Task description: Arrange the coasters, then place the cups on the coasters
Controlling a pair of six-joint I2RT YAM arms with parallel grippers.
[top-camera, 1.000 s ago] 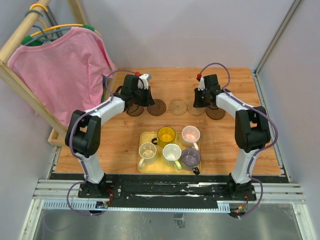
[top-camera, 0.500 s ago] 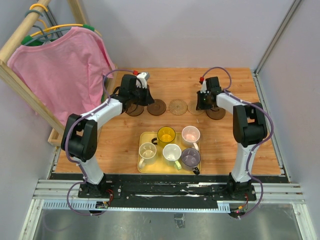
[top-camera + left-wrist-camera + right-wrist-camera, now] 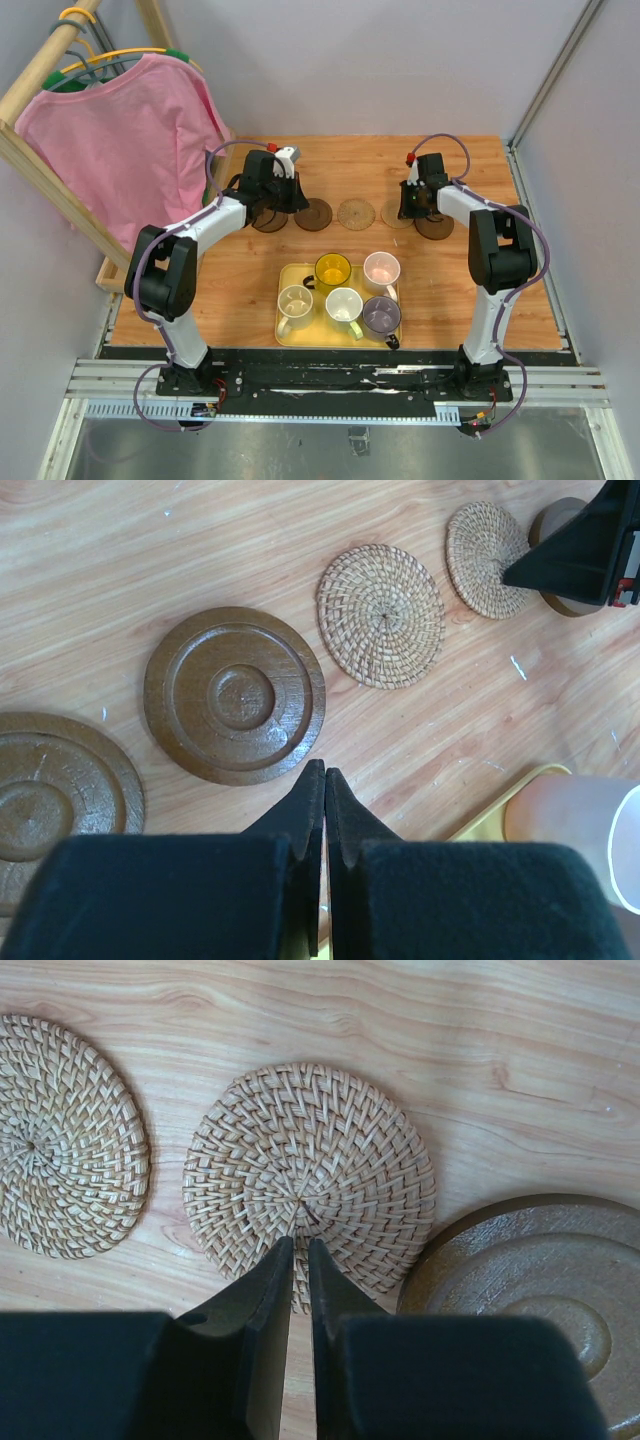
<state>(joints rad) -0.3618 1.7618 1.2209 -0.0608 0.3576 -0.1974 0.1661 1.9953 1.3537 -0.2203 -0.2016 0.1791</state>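
In the last second the right arm [image 3: 470, 210] has shifted slightly. The right jaws, a narrow slit apart and holding nothing, stand over the middle of a tan woven round coaster [image 3: 310, 1185], just beside a dark brown wooden coaster [image 3: 530, 1300]. The left jaws are shut and empty. The coaster row on the table [image 3: 200, 290] looks arranged, so the small handled cups [image 3: 344, 303] on the yellow rectangular tray [image 3: 283, 337] probably come next
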